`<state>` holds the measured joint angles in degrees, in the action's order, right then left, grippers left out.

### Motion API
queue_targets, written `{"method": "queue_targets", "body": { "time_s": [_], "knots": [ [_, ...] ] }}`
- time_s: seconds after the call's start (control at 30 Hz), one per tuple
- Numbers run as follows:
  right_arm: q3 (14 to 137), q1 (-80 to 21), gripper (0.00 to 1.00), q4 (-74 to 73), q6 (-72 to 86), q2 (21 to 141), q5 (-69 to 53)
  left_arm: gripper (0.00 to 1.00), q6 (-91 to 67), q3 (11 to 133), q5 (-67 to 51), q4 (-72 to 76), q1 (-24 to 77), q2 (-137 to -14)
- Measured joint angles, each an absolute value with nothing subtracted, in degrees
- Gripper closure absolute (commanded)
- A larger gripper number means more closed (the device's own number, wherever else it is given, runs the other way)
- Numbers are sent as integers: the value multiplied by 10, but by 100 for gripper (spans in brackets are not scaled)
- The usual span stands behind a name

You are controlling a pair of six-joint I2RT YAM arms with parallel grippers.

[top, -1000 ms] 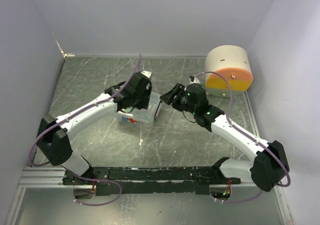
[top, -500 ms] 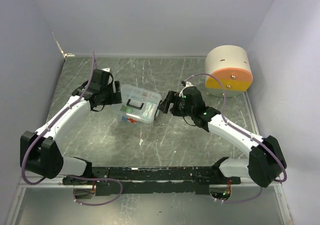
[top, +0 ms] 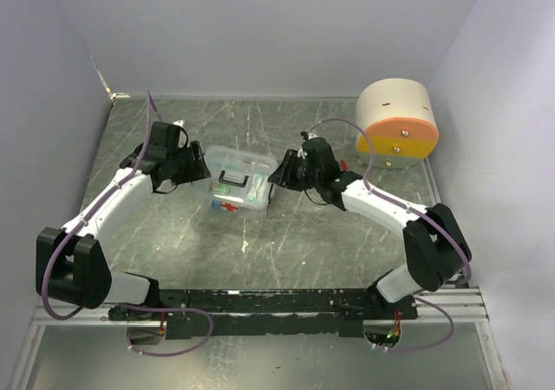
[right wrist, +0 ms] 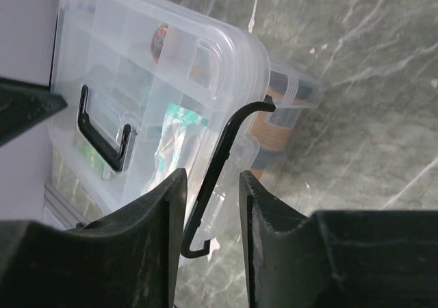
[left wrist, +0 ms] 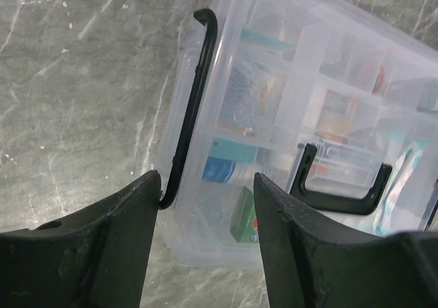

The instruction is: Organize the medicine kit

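The medicine kit is a clear plastic box (top: 241, 178) with its lid down, a black carry handle (left wrist: 340, 185) and a black wire latch on each end. Packets, a green carton and an orange bottle show through it. My left gripper (top: 196, 172) is open at the box's left end. In the left wrist view (left wrist: 207, 205) its fingers straddle the box's corner, beside the left latch (left wrist: 193, 96). My right gripper (top: 279, 175) is open at the box's right end. In the right wrist view (right wrist: 209, 205) the right latch (right wrist: 222, 161) hangs between its fingers, swung away from the box.
A round white and orange container (top: 396, 123) stands at the back right, near the right wall. White walls close in the marbled grey table (top: 286, 234) on three sides. The arms' base rail (top: 277, 302) runs along the near edge.
My left gripper has moved off the top of the box to its left end. My right gripper has moved left and in until its fingers straddle the right latch.
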<state>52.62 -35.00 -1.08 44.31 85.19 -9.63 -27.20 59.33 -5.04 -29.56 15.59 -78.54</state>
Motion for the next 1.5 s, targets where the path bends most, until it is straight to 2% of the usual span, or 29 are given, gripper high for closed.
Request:
{"method": "queue_targets", "body": {
  "time_s": [0.13, 0.2, 0.23, 0.37, 0.47, 0.53, 0.8, 1.03, 1.2, 1.5],
  "knots": [
    [547, -344, 77, 5, 430, 878, -90, 36, -274, 575, -56, -292, 151, -766],
    [556, -342, 75, 11, 420, 889, -88, 35, -274, 571, -56, -294, 150, -760],
    [561, -342, 70, 13, 415, 893, -87, 33, -274, 571, -56, -296, 150, -759],
    [587, -343, 33, 4, 393, 905, -71, 19, -273, 571, -50, -318, 152, -746],
    [589, -349, 12, -35, 379, 880, -42, 4, -272, 575, -27, -352, 155, -721],
    [585, -351, 1, -68, 369, 835, -10, 0, -268, 580, -3, -374, 156, -691],
    [538, -351, 0, -190, 337, 577, 148, 1, -238, 601, 64, -395, 156, -482],
    [528, -351, 0, -322, 313, 423, 225, 2, -217, 611, 99, -410, 156, -348],
    [557, -351, 0, -385, 307, 353, 262, 0, -198, 621, 104, -435, 156, -307],
    [552, -350, 0, -416, 304, 257, 269, 0, -188, 629, 103, -476, 156, -229]
  ]
}}
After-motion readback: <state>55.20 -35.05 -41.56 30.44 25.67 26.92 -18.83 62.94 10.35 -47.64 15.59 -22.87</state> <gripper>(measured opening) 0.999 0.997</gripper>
